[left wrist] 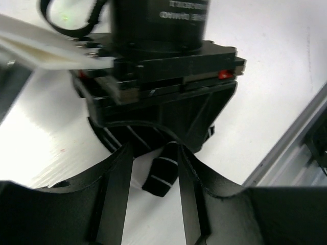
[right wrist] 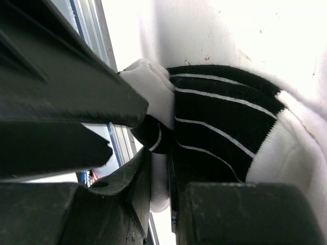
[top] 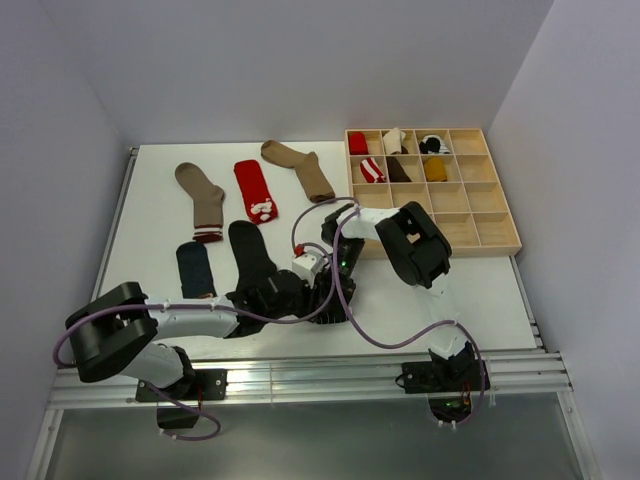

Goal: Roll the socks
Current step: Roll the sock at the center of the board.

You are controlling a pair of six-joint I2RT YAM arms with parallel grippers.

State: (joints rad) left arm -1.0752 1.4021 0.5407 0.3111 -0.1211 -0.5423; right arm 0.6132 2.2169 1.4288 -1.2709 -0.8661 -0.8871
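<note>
Meeting low over the near middle of the tabletop (top: 160, 250), the two end effectors crowd each other so closely that the overhead view hides the striped sock (right wrist: 219, 127) under them. The right end effector (right wrist: 161, 171) has its fingers pressed nearly together, pinching a fold of this sock; its black body with thin white stripes and its white toe bulge out past the fingers against the white surface. Blurred dark shapes fill the upper left of the right wrist view, too close to make out. The left end effector (left wrist: 156, 163) has its fingers spread, and a narrow strip of the same sock hangs in the gap, close to one finger, with bare white showing on the other side. The bulk of the right wrist blocks everything beyond it. From above, the left end effector (top: 288, 295) and right end effector (top: 325, 290) sit just beside the plain black sock (top: 250, 250), whose near end is covered by the left arm. A navy sock (top: 195, 268), two tan socks (top: 203, 200) and a red sock (top: 255, 190) lie flat farther back. The wooden tray (top: 480, 205) stands at the right with small rolled bundles (top: 372, 170) in its far cells.
</note>
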